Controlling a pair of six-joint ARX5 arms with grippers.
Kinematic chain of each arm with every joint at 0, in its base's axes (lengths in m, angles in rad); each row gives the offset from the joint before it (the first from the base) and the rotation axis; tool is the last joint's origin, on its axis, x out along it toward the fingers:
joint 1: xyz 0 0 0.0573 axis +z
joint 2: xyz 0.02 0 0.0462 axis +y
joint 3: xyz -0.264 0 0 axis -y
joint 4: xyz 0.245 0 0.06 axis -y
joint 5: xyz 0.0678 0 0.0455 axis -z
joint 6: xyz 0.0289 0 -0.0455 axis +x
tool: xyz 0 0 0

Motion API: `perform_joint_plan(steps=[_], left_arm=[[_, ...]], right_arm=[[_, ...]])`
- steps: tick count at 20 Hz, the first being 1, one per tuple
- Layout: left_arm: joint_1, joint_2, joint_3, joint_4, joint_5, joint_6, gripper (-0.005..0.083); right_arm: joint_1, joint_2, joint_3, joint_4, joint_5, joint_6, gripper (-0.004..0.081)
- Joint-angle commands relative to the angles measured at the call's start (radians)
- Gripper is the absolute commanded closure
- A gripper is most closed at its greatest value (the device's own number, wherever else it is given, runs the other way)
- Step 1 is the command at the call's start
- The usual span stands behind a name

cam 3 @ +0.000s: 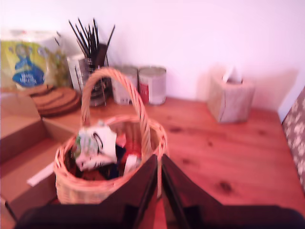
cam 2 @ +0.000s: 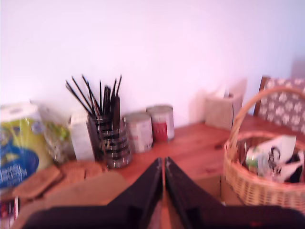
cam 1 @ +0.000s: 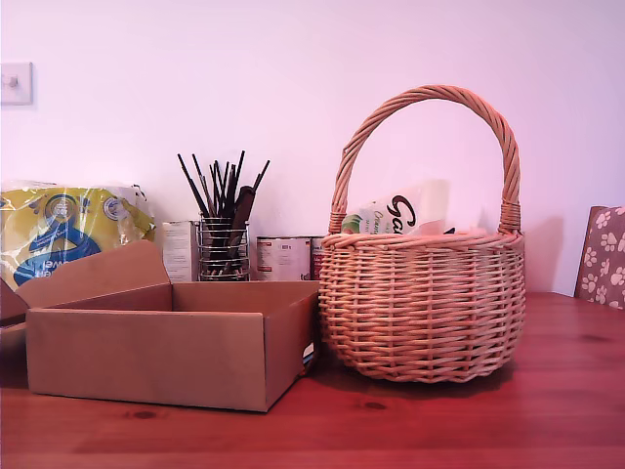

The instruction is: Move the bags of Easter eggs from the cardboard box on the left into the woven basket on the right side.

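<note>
Black script lettering, of which only a large "Ga" can be read, is seen on the white-cream crinkly bag with green patches (cam 1: 395,213), which stands tilted inside the round light-tan wicker basket with a tall arched handle (cam 1: 422,311), its top showing above the rim. In the second wrist view a dark item is seen lying under that bag in the basket; whether it is a second bag cannot be told. The shallow brown corrugated cardboard box with its flap lid open (cam 1: 156,352) is set just beside the basket, toward the exterior view's left; its inside is hidden by its front wall. Blue print is carried by the large yellow-and-blue plastic pack (cam 1: 63,230) behind the box, but it is too blurred to read. Everything is borne by a reddish knotty wooden desk (cam 1: 439,420) against a plain pale wall. Along the wall are seen a wire-mesh holder of black sticks (cam 1: 224,234), two labelled tin cans (cam 1: 285,258) and, in the second wrist view, a tan tissue box (cam 3: 231,98). A chair back with paw-print fabric (cam 1: 603,256) is seen at the exterior view's right edge. The fingers of my first gripper (cam 2: 163,164) are pressed together on nothing, above the box; those of my second gripper (cam 3: 158,164) are likewise together and empty, near the basket.
</note>
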Motion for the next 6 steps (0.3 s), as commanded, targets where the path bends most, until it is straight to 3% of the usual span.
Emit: perform_joint_plan(steps=[1,6], left_arm=[[0.002,0.004,-0.016,-0.017,-0.003,-0.006,0.0797],[0.002,0.010,-0.016,-0.123,-0.003,-0.006,0.0797]], right_arm=[[0.002,0.003,-0.013,-0.025,-0.003,0.001,0.0781],[0.002,0.003,-0.013,-0.111,-0.003,0.001,0.0781]])
